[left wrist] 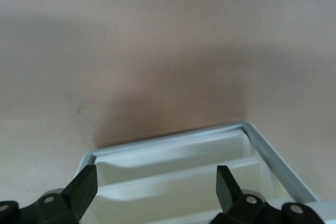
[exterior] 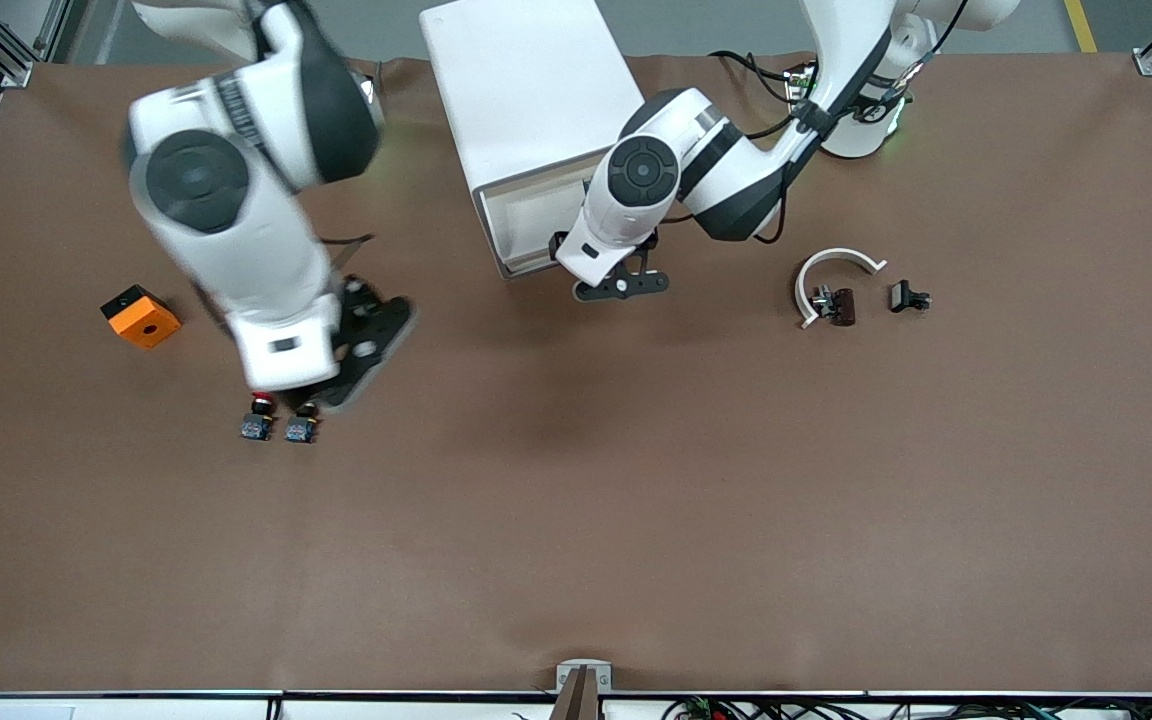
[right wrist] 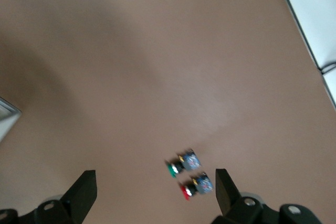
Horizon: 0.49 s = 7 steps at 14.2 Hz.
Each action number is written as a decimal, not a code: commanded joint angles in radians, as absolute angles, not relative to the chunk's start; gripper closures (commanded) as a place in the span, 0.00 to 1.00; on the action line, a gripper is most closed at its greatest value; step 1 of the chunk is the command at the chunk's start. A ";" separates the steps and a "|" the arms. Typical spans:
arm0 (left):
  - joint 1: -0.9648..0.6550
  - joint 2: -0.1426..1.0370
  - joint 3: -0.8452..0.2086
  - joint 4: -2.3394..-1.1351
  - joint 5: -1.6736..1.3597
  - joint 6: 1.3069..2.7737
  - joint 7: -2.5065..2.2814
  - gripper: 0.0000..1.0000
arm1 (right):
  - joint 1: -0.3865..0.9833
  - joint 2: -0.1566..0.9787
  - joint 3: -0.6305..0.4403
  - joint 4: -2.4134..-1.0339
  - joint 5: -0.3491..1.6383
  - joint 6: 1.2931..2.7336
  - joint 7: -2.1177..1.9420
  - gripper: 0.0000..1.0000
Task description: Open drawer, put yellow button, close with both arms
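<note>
Drawer (exterior: 526,215) is sitting pulled out of the white cabinet (exterior: 526,90), its long front edge facing the front camera; nothing shows inside. Left gripper (exterior: 624,283) is hovering over the drawer's front edge, fingers spread, holding nothing. Right gripper (exterior: 361,345) is hanging open over the red button (exterior: 258,418) and green button (exterior: 302,422). Yellow button is showing at the left of the front view.

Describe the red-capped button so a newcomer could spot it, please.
Find the open right gripper over the table. Two blue-bodied buttons lie side by side under it. The red-capped button lies toward the right arm's end; the other button has a green cap.
</note>
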State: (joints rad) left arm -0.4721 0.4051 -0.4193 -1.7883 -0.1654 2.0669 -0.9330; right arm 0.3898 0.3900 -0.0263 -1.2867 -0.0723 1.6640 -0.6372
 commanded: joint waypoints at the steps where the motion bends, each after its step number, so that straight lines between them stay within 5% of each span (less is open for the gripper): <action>1: -0.462 0.371 -0.466 -1.816 -0.199 2.049 -0.962 0.00 | 0.276 0.374 -0.005 -1.295 -0.057 1.648 -0.705 0.00; 7: -0.466 0.376 -0.509 -1.816 -0.239 1.996 -0.994 0.00 | 0.086 0.380 -0.008 -1.311 -0.057 1.595 -0.634 0.00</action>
